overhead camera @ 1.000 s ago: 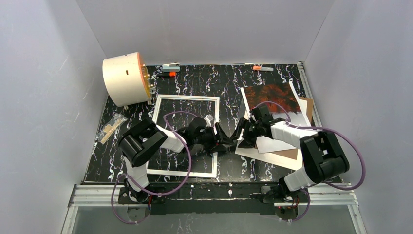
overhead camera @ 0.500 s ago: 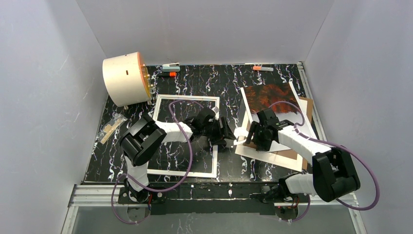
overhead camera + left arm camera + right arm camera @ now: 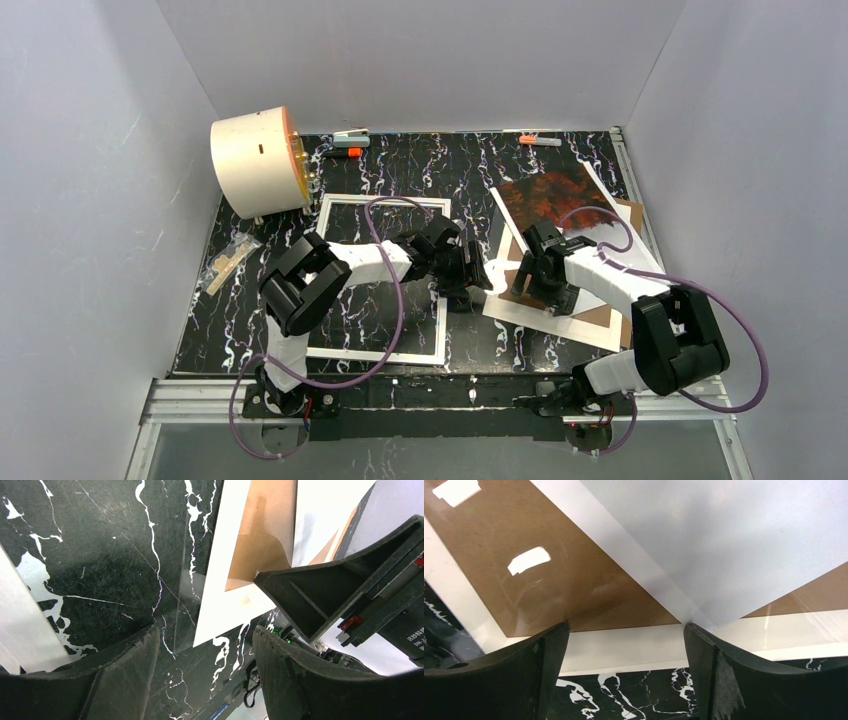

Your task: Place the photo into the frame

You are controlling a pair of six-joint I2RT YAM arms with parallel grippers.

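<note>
Shows a black, white-veined surface [image 3: 400, 165] with a thin-edged white rectangular frame [image 3: 441, 330] lying flat on the left, marble visible through its opening. Places the rectangular paper photo [image 3: 550, 192], dark red-orange at the far end and misty grey-white nearer, outside that frame, askew atop a wide white mat [image 3: 639, 652] and brown board [image 3: 574, 570] on the right. Finds the left gripper [image 3: 202, 635] open and empty over bare surface beside the mat's corner, and the right gripper [image 3: 624, 627] spread wide, empty, above the photo's near corner.
</note>
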